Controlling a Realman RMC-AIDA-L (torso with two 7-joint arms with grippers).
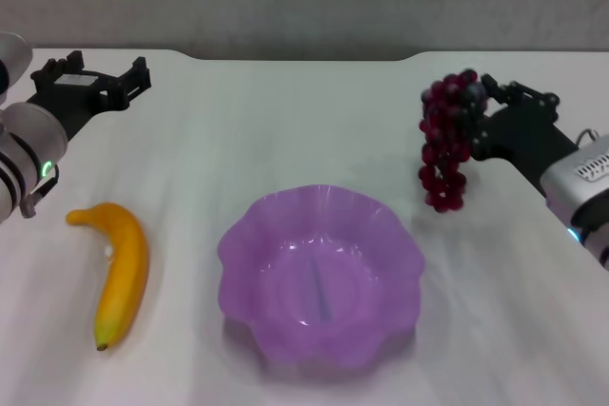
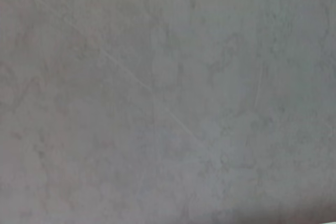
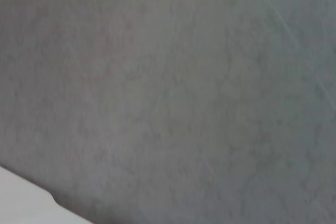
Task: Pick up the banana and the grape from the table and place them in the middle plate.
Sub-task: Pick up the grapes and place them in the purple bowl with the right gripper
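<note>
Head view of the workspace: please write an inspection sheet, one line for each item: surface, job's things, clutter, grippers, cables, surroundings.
Surface: white table, notched far edge.
Job's things: banana lies flat on the table, on the robot's left of the middle plate, apart from it. The plate holds nothing. The grape bunch hangs in the air from the right gripper, on the robot's right of the plate and beyond it.
Clutter: nothing seen.
Grippers: right gripper is shut on the top of the grape bunch. Left gripper is near the far left of the table, beyond the banana, holding nothing.
Cables: a short dark cable loops at the right gripper's wrist.
Surroundings: grey wall behind the table.
</note>
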